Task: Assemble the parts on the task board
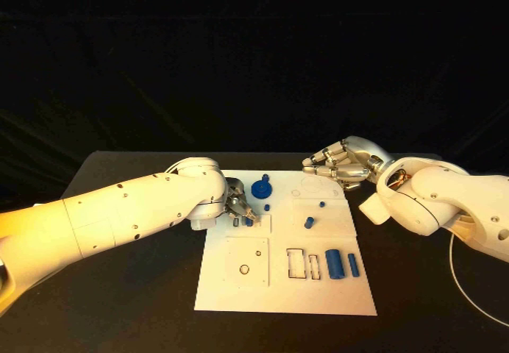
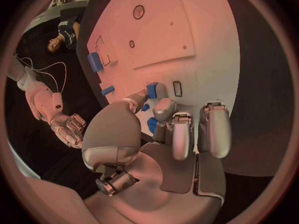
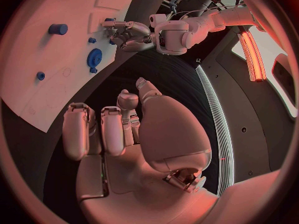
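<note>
The white task board (image 1: 239, 290) lies in the middle of the black table. My left hand (image 1: 235, 206) hovers over its left middle and pinches a small blue part (image 2: 151, 90) between thumb and a finger; the same small blue part (image 1: 249, 219) shows just below the fingertips. My right hand (image 1: 337, 165) hangs over the board's far right corner with fingers loosely bent and nothing in them. A round blue gear (image 1: 262, 191) sits near the far edge. A short blue cylinder (image 1: 309, 222) stands mid-board. Two long blue cylinders (image 1: 333, 263) lie at the right.
Small blue pegs (image 1: 321, 203) stand near the board's far right. Rectangular slots (image 1: 296, 264) and a round hole (image 1: 244, 269) mark the board's near half. Bare black table (image 1: 127, 294) runs on both sides of the board. The left hand (image 3: 127, 35) appears across the board beside the gear (image 3: 94, 57).
</note>
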Tool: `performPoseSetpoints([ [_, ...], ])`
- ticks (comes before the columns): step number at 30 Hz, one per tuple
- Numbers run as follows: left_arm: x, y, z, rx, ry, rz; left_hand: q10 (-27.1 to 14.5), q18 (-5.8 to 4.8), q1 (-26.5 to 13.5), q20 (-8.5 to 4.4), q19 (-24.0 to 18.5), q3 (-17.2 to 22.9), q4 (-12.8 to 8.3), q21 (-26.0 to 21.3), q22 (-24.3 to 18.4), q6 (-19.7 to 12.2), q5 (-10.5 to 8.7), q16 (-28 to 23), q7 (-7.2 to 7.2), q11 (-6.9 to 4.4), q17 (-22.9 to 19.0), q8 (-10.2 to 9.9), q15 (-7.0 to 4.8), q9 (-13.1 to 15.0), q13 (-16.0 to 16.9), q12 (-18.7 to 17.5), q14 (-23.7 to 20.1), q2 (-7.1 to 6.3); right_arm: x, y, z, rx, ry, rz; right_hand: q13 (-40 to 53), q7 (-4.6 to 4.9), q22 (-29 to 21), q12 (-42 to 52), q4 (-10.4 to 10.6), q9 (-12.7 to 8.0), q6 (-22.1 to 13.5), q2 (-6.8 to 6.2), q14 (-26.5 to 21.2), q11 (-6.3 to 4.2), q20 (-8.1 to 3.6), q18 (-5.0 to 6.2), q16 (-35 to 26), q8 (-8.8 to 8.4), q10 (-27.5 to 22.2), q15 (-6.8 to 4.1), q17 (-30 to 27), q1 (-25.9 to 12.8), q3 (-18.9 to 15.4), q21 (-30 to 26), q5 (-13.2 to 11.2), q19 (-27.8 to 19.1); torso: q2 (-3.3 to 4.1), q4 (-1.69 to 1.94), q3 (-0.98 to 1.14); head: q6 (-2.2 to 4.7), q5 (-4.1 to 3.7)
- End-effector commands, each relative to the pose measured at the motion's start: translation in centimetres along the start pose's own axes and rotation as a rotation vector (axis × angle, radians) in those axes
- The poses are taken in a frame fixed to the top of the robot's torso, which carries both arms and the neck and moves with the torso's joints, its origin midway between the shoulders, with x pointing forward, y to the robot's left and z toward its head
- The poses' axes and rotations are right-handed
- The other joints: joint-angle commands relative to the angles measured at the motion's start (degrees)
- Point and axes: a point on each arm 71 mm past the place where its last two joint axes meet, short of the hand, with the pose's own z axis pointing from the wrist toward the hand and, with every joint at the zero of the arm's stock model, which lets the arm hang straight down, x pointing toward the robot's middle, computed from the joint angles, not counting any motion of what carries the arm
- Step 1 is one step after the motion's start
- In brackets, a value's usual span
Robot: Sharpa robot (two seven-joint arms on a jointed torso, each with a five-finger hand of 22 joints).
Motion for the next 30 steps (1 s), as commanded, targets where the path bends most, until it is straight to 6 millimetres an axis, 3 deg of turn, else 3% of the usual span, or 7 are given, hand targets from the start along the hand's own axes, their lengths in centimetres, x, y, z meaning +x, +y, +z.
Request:
performPoseSetpoints([
  [1,1.0,-0.1,0.3,-0.002,0.051,0.022,0.55,-0.80,-0.84,-0.39,2.96,-1.24,0.45,0.52,5.23,0.56,-0.14,0.17,0.18,0.09,15.10,-0.40,-0.34,-0.09,0.13,0.20,6.02,0.20,0.1,0.1,0.0,-0.008,0.008,0.000,-0.09,-0.01,-0.12,0.08,0.45,0.09,0.45,-0.04,2.87,0.01,0.05,0.49,-0.36,0.27,-0.33,-0.02,0.12,-0.58,-0.05,-0.38,-0.41,-0.38,0.00,0.08,-0.03,-0.06,0.00],
  [19,0.5,0.5,0.3,-0.015,0.027,0.009,0.87,-1.09,-3.55,-0.64,3.36,-12.52,5.07,1.44,6.66,1.72,-0.35,0.17,-0.27,-0.26,15.10,-0.37,-0.62,-0.08,-0.51,-0.38,6.02,-0.38,0.1,0.0,0.0,-0.010,0.010,-0.002,-1.90,-0.11,-2.59,-1.52,2.18,0.12,0.21,-0.23,2.31,0.01,0.02,1.01,-2.55,0.23,-1.44,-0.03,-2.28,-1.97,-2.96,-2.01,-3.16,-1.81,-0.04,0.04,-0.11,0.16,0.15],
  [26,-0.1,0.7,-0.5,-0.003,-0.003,-0.010,0.97,-1.13,-3.19,-0.74,3.43,-15.84,6.64,1.56,6.91,1.79,-1.12,0.17,-0.36,-0.35,15.10,-0.27,-0.70,-0.01,-0.64,-0.47,6.02,0.05,0.0,0.0,0.0,-0.008,0.009,-0.002,-2.11,-0.12,-2.81,-1.71,2.20,0.12,0.17,-0.29,2.28,0.00,0.01,1.06,-2.73,0.23,-1.55,-0.04,-2.48,-1.88,-3.25,-2.16,-3.42,-1.93,-0.03,0.05,-0.07,0.34,0.18],
  [30,-1.0,0.5,-1.4,0.018,-0.028,-0.022,0.97,-1.10,-2.92,-0.75,3.40,-16.65,7.01,1.44,6.80,1.79,-1.19,0.17,-0.37,-0.36,15.10,-0.25,-0.71,0.00,-0.66,-0.50,6.02,0.21,0.0,-0.1,0.0,-0.009,0.006,-0.003,-2.38,-0.10,-3.13,-2.01,2.25,0.11,0.10,-0.27,2.23,0.01,0.01,1.13,-2.92,0.20,-1.73,-0.04,-2.69,-1.87,-3.41,-2.35,-3.51,-2.12,0.00,-0.13,-0.04,0.62,0.43],
])
